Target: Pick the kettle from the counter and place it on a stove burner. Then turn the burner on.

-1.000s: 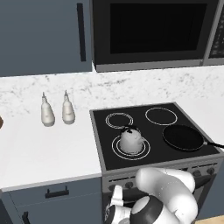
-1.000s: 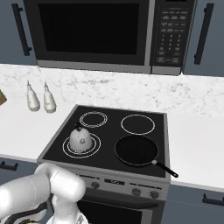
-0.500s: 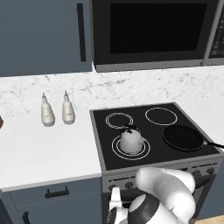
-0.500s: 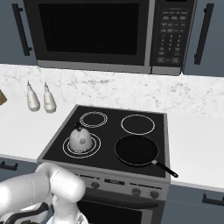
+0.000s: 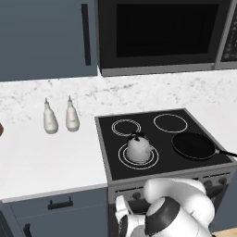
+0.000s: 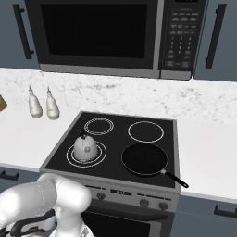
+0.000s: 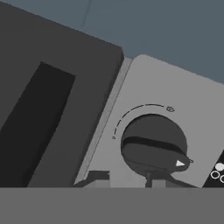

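The small pale kettle [image 5: 139,149] [image 6: 85,147] stands upright on the front left stove burner [image 5: 151,163] [image 6: 100,157], whose rings are white. The white counter [image 5: 46,157] [image 6: 23,139] lies to the left of the cooktop. My arm [image 5: 180,208] is bent low in front of the stove. In the hand view, my gripper [image 7: 127,179] faces a dark round knob [image 7: 153,146] on the grey control panel. The knob's white pointer mark sits at its lower right. The fingertips [image 7: 98,177] stand apart with nothing between them. One tip lies just below the knob, the other to its left.
A black frying pan [image 5: 193,146] [image 6: 144,159] sits on the front right burner, handle pointing right. Two white bottles [image 5: 50,121] [image 6: 34,105] stand on the counter by the backsplash. A microwave [image 5: 162,32] hangs above the stove. More knobs [image 6: 144,202] line the stove front.
The hand low in front of the stove has shifted slightly. Kettle, pan and bottles stay where they were.
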